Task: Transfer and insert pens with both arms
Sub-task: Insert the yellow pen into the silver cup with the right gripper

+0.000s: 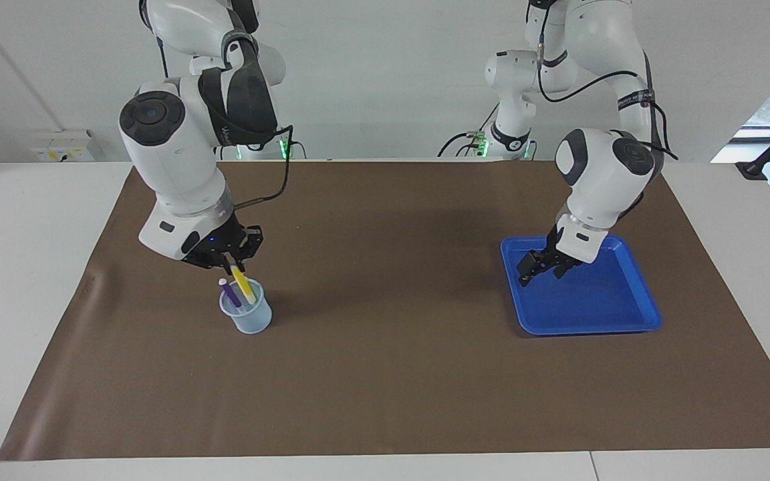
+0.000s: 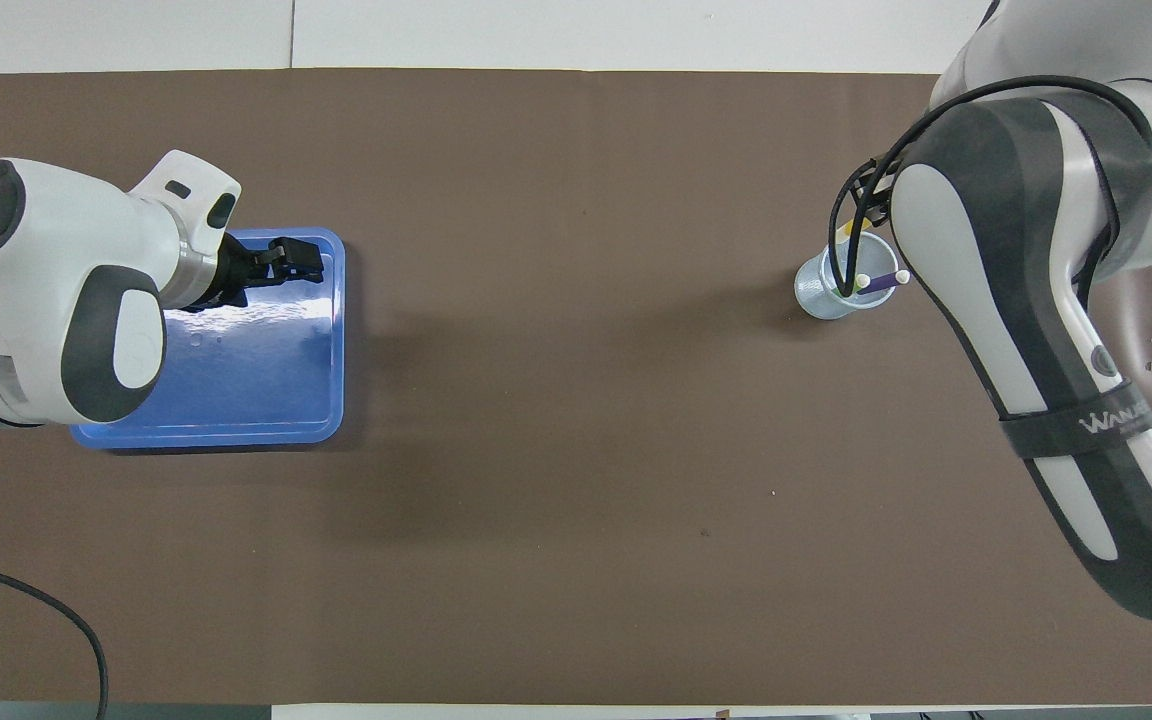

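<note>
While the yellow pen [image 1: 242, 284] is pinched by the right gripper [image 1: 230, 265], its lower end is still above the cup [image 1: 246, 316] holding the purple pen [image 1: 229, 292]; release is judged next. Over the blue tray [image 1: 632, 321], the left gripper [image 1: 543, 266] moves, fingers spread, empty.

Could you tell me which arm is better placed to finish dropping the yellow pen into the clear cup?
The right: the right gripper is shut on the yellow pen, its lower end still above the clear plastic cup. The left gripper is open over the blue tray.
</note>
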Motion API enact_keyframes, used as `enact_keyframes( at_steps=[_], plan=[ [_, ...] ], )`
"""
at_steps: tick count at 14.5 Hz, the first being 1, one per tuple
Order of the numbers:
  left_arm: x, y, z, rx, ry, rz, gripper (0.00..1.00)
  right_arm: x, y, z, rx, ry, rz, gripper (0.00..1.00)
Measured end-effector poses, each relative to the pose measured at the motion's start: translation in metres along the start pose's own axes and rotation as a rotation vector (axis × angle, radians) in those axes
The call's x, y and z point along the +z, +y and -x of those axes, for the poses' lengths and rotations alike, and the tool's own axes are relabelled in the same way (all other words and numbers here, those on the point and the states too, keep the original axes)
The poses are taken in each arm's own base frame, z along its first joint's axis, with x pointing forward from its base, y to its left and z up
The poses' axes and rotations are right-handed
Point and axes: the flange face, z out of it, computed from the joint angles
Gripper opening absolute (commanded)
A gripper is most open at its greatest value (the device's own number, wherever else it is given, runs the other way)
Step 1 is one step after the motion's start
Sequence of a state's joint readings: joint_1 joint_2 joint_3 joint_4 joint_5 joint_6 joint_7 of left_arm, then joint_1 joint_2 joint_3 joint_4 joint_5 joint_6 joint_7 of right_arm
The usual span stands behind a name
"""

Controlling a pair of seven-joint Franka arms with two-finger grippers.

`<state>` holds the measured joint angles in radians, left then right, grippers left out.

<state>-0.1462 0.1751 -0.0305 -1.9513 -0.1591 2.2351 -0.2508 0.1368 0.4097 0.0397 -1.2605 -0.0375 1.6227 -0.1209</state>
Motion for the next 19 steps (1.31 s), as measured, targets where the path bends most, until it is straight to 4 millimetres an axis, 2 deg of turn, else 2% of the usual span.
enact_keyframes(
  at_steps=[2,5,7,9,15,19],
  plan=[
    [-0.015,-0.019,-0.006,0.037,0.002,-0.004,1.0,0.008,0.001,-0.003,-0.001,0.005,0.008,0.0],
    [-0.058,-0.036,-0.011,0.088,-0.021,-0.005,1.0,0.027,0.002,-0.003,-0.005,-0.015,0.026,0.0],
    [-0.092,-0.034,-0.009,0.111,-0.027,-0.016,1.0,0.033,0.003,-0.001,-0.005,-0.028,0.025,0.0],
    [-0.118,-0.032,-0.006,0.14,-0.025,-0.064,1.0,0.034,0.002,0.001,-0.006,-0.033,0.025,0.0],
    [-0.181,-0.027,0.008,0.189,-0.081,-0.097,1.0,0.036,0.006,0.006,-0.017,-0.042,0.024,0.0],
    [-0.208,-0.031,0.017,0.204,-0.1,-0.103,1.0,0.054,0.022,0.012,-0.04,-0.035,0.023,0.0]
  ],
)
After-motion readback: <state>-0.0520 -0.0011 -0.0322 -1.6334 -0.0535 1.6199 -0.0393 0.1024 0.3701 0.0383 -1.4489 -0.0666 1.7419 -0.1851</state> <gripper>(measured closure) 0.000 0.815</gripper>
